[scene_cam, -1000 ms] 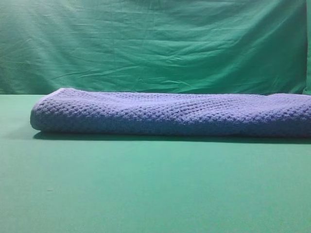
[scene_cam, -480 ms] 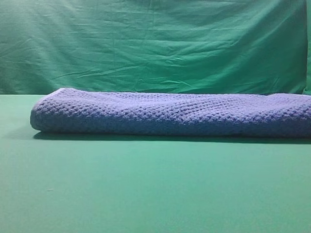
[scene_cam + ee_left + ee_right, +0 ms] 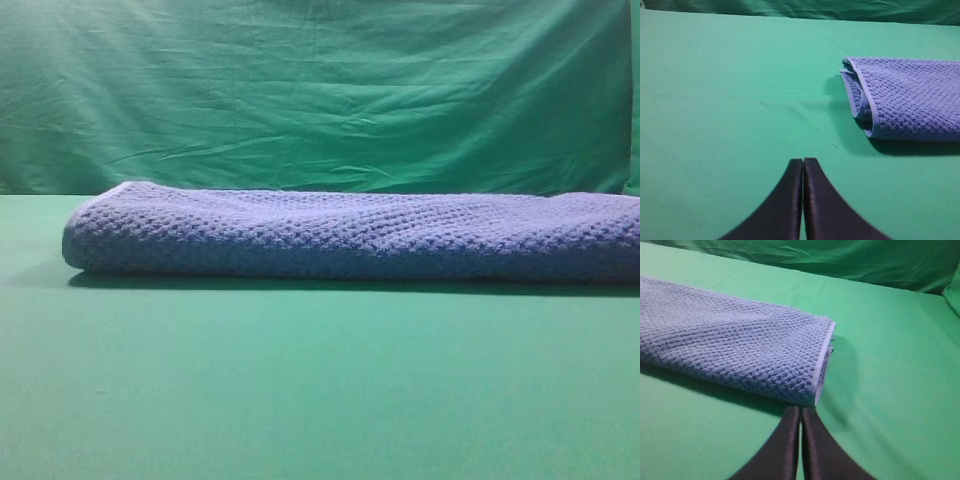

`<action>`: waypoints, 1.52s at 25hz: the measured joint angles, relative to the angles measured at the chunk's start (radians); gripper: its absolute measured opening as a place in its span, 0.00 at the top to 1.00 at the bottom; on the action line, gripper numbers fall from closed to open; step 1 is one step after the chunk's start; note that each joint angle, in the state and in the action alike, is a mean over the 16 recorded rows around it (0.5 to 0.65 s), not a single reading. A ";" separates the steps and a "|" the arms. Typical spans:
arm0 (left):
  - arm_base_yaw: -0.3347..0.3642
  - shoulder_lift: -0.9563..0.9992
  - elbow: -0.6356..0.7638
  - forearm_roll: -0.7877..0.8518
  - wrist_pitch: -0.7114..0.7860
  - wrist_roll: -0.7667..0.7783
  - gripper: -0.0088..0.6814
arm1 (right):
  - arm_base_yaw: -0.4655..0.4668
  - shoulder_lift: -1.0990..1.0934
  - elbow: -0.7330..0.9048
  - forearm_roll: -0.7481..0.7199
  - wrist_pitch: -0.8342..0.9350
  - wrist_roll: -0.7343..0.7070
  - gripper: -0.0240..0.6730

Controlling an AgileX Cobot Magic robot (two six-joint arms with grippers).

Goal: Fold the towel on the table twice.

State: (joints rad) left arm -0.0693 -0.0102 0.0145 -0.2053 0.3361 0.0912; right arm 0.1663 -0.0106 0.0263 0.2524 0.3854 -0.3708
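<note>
- Your blue-grey waffle-weave towel (image 3: 350, 235) lies as a long, thick bundle across the far half of the wide matte green table (image 3: 300, 390), running left to right in front of the wrinkled green backdrop cloth (image 3: 320, 90).
- Judging by its thickness and the stacked layers at the ends, it looks already folded, possibly both times; you cannot count the folds for certain.
- The high view shows only the long side of the towel and neither arm, so it tells you nothing about the grippers.
- The left wrist view adds the towel's left end (image 3: 860, 95), where pale-hemmed layers curl over one another. Your left gripper (image 3: 803, 170) sits near and left of that end, well apart from it, its dark jaws pressed together with nothing between them.
- The right wrist view shows the right end, with the thin pale hem (image 3: 824, 365) running down it. Your right gripper (image 3: 800, 415) hangs just beside the near corner, jaws likewise closed and empty.
- Both arms appear parked clear of the cloth, which suits a finished fold or a pause.
</note>
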 joint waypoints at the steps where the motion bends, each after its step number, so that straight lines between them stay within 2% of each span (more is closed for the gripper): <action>1: 0.000 0.000 0.000 0.000 0.000 0.000 0.99 | 0.000 0.000 0.000 -0.011 -0.001 0.026 0.97; 7: 0.000 0.000 0.000 0.000 0.000 0.000 0.99 | 0.000 0.000 0.000 -0.063 -0.004 0.174 0.97; 13: 0.000 0.000 0.000 0.000 0.000 0.000 0.99 | 0.000 0.000 0.000 -0.078 -0.005 0.256 0.97; 38: 0.000 0.000 0.000 -0.018 0.005 0.015 0.99 | 0.000 0.000 0.000 -0.079 -0.006 0.270 0.97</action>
State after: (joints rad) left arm -0.0693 -0.0102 0.0145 -0.2234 0.3416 0.1060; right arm 0.1663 -0.0106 0.0263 0.1732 0.3798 -0.1009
